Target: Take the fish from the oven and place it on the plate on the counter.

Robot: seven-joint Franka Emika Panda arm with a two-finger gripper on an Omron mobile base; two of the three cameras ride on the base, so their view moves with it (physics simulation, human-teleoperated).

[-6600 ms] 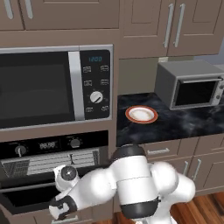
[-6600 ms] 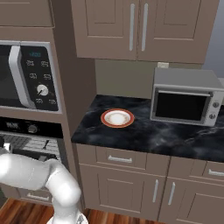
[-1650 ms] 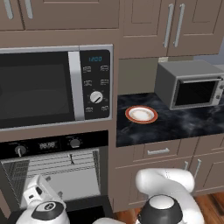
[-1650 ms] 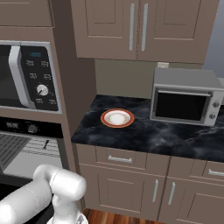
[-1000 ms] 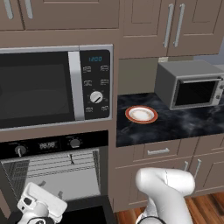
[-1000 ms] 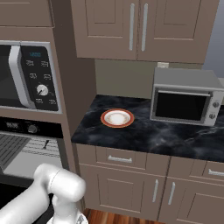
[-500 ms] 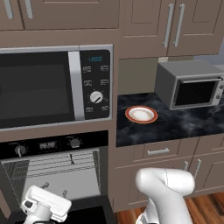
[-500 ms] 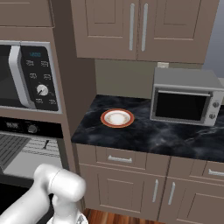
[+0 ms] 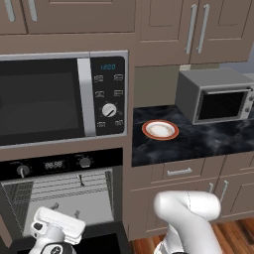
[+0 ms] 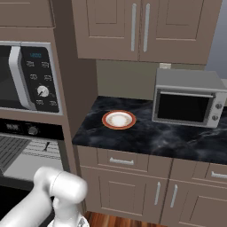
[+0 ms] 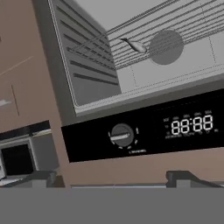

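Now the oven [image 9: 62,198] sits at the left with its door down, and the robot's hand [image 9: 55,227] is low in front of it. Inside, the tiny fish [image 9: 82,180] lies on a wire rack [image 9: 64,186], near the middle of the rack and a little toward its right edge. Seen from the hand, the fish [image 11: 135,45] is far ahead of the fingers [image 11: 112,177], deep in the oven, with its long body lying at an angle across the wires. The fingers are open. I think the hand must go in over the door, and there looks to be plenty of room above the rack. Further right, the plate [image 9: 160,130] waits near the left edge of the black tabletop [image 9: 208,141], with bare space around it.
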